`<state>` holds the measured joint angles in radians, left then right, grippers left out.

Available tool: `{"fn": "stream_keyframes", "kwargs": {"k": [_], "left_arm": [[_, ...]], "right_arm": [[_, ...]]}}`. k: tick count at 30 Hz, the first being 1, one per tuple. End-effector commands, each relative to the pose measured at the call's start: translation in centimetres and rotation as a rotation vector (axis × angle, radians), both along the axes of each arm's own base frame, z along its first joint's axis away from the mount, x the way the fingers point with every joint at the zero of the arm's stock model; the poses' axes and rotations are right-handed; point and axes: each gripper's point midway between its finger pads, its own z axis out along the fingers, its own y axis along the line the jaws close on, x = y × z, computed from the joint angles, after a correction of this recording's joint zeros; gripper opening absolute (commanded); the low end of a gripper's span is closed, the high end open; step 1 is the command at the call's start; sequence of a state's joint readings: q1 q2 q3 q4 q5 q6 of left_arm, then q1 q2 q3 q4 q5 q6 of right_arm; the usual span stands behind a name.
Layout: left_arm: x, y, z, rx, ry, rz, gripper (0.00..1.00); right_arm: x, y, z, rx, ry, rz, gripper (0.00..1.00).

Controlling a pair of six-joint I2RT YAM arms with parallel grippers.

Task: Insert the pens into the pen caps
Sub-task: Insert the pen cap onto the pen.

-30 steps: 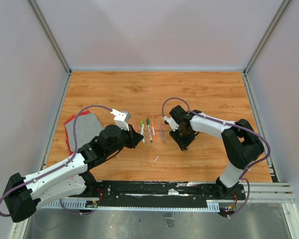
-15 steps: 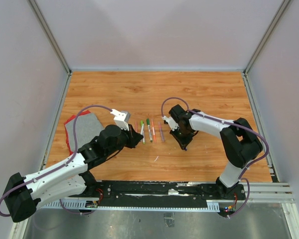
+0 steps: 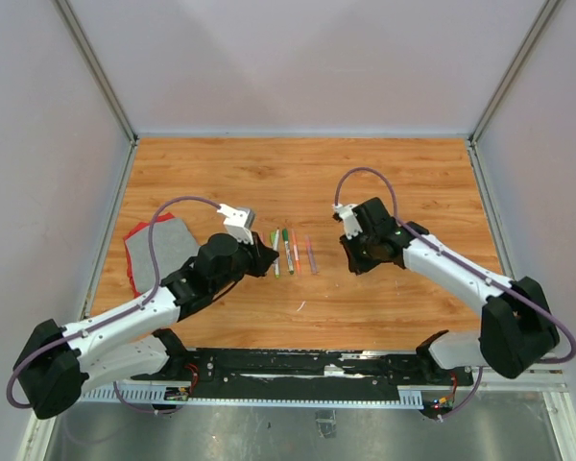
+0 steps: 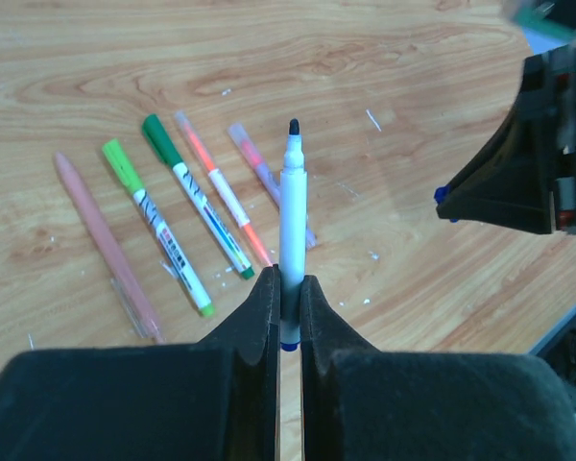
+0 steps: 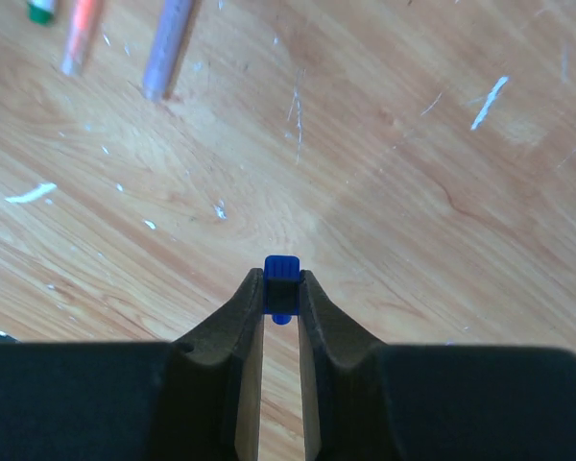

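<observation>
Pen cap half-hidden within right end effector.

White-barrel marker pen, black tip bare, pinched in L end effector; small blue plastic cap in R end effector; 5 capped pens side-by-side on tabletop.

Bright, even, diffuse light with soft faint shadows; wrist views sharp, dark soft-edged foreground below.
</observation>
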<state>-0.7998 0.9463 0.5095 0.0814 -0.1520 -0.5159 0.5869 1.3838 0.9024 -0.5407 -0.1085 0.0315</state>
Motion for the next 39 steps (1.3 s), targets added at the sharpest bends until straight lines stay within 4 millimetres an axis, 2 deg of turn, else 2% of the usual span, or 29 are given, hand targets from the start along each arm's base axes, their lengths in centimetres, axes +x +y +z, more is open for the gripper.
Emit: {"fn": "stream_keyframes", "kwargs": {"k": [1,5,12,19,23,26,29,35,39], "left_arm": [[1.9,-1.6,2.8,-0.039,-0.128,-0.024,0.01],[3.4,-2.8,3.3,-0.039,-0.162,-0.023,0.00],[5.0,-6.1,3.6,-0.058,-0.208,-0.046,0.00],[4.9,-9.6,4.0,-0.073,-0.256,-0.094,0.00],[4.2,-10.8,3.7,-0.082,-0.273,-0.129,0.01],[3.5,-11.1,2.7,-0.074,-0.270,-0.150,0.00],[2.8,-11.4,1.9,-0.088,-0.256,-0.175,0.00],[2.1,-11.7,0.6,-0.081,-0.238,-0.197,0.00],[2.1,-12.0,0.2,-0.055,-0.246,-0.195,0.00]], "right_arm": [[1.2,1.8,2.6,0.227,-0.082,-0.048,0.01],[2.1,1.9,5.0,0.381,-0.167,-0.121,0.01],[3.3,-0.4,7.9,0.583,-0.244,-0.282,0.01],[4.1,-3.4,9.4,0.672,-0.372,-0.444,0.01],[4.3,-5.3,10.4,0.679,-0.470,-0.556,0.01],[4.5,-6.2,11.0,0.701,-0.532,-0.604,0.01],[4.5,-5.8,12.1,0.767,-0.569,-0.595,0.01],[3.9,-3.3,14.8,0.929,-0.564,-0.480,0.01],[3.5,-2.1,15.9,1.068,-0.563,-0.439,0.01]]}}
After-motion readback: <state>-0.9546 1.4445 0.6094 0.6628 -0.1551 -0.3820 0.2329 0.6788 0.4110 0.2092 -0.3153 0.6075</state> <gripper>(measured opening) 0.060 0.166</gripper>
